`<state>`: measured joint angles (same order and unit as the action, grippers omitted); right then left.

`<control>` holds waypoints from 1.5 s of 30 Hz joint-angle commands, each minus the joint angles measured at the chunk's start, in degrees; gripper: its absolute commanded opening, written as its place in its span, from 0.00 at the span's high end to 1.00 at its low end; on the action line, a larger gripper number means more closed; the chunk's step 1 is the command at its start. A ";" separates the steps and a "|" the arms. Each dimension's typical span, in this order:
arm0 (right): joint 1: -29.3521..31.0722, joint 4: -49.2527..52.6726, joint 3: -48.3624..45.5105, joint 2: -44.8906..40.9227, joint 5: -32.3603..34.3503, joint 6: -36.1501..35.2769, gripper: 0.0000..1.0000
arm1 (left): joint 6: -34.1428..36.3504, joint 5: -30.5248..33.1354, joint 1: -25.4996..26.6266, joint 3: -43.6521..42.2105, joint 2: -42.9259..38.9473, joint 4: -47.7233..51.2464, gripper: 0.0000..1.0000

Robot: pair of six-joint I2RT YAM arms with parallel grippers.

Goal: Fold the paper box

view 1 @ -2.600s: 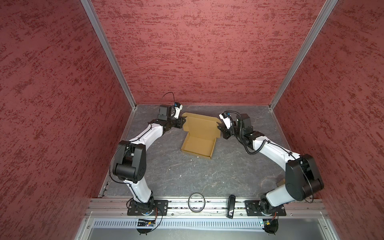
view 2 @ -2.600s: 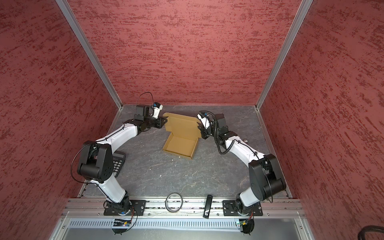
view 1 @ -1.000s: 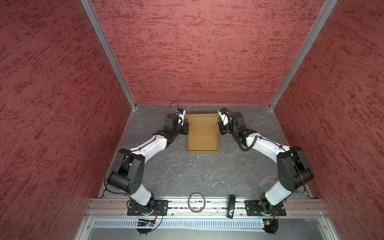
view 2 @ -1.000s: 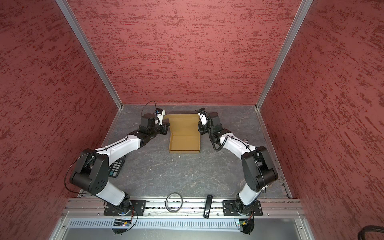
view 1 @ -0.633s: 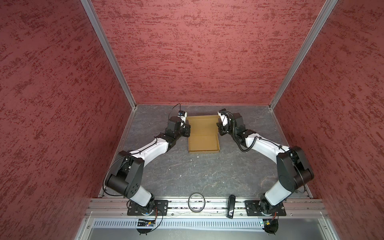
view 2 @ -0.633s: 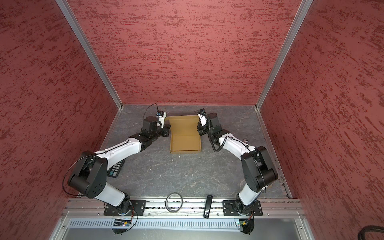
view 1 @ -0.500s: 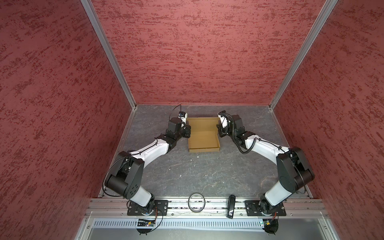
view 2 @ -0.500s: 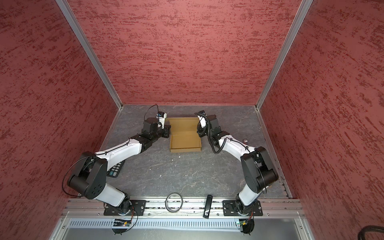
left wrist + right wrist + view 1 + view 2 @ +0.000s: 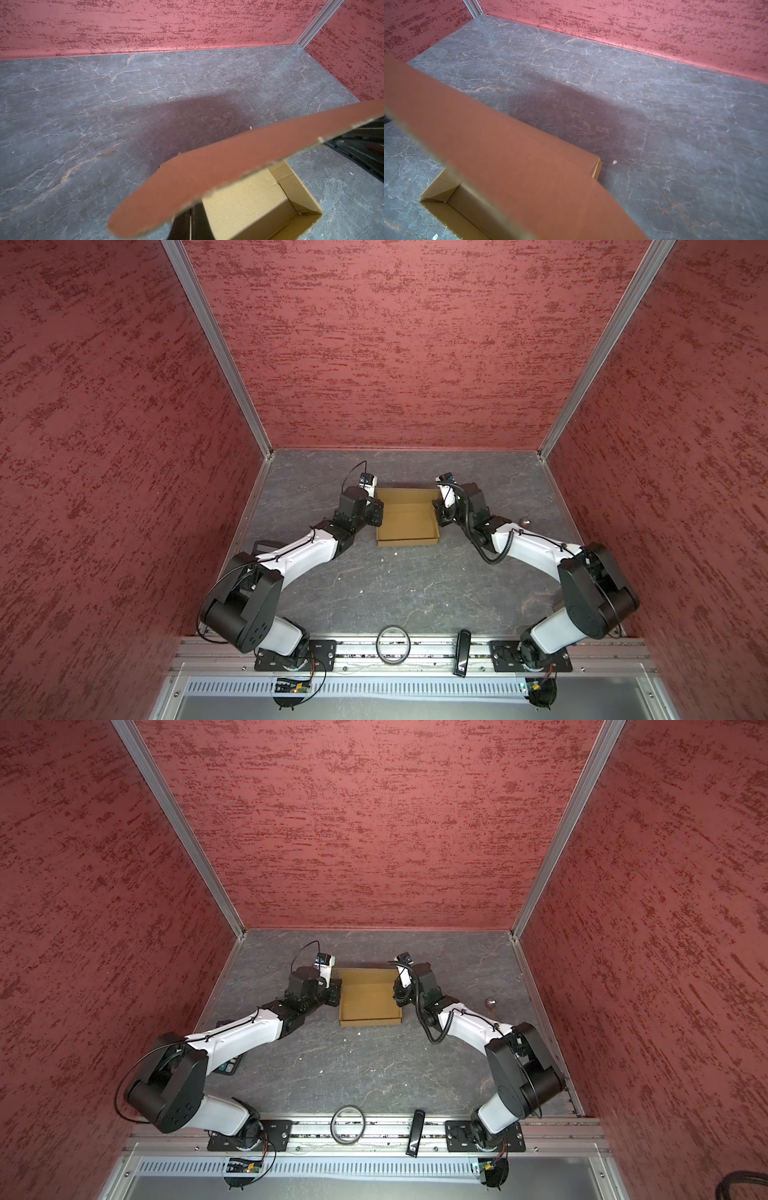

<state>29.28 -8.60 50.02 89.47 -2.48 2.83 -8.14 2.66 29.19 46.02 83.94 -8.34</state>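
Note:
In both top views the tan paper box (image 9: 406, 522) (image 9: 369, 1002) lies at the back middle of the grey table as a shallow tray, its lid panel (image 9: 405, 497) raised along the far side. My left gripper (image 9: 377, 514) is at its left wall and my right gripper (image 9: 436, 511) at its right wall. In the left wrist view the black fingers (image 9: 182, 224) are shut together beside the box wall (image 9: 239, 199), with the lid's rounded flap (image 9: 218, 178) crossing over them. A cardboard panel (image 9: 512, 166) fills the right wrist view and hides that gripper's fingers.
On the front rail lie a metal ring (image 9: 393, 644) and a black bar (image 9: 462, 652). A dark calculator (image 9: 228, 1065) shows under the left arm. A small round object (image 9: 527, 522) sits right of the right arm. Red walls close three sides.
The box has been turned square to the front. Both grippers have swung the raised lid forward, so the box now looks shorter front to back.

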 commanded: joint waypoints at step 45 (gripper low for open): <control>4.47 13.47 -14.76 -46.47 6.68 11.88 0.68 | -5.57 10.81 7.69 -10.48 1.32 -9.51 0.98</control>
<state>33.61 1.80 34.13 43.42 -7.44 12.10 -13.26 13.04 36.51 35.68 84.33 -20.45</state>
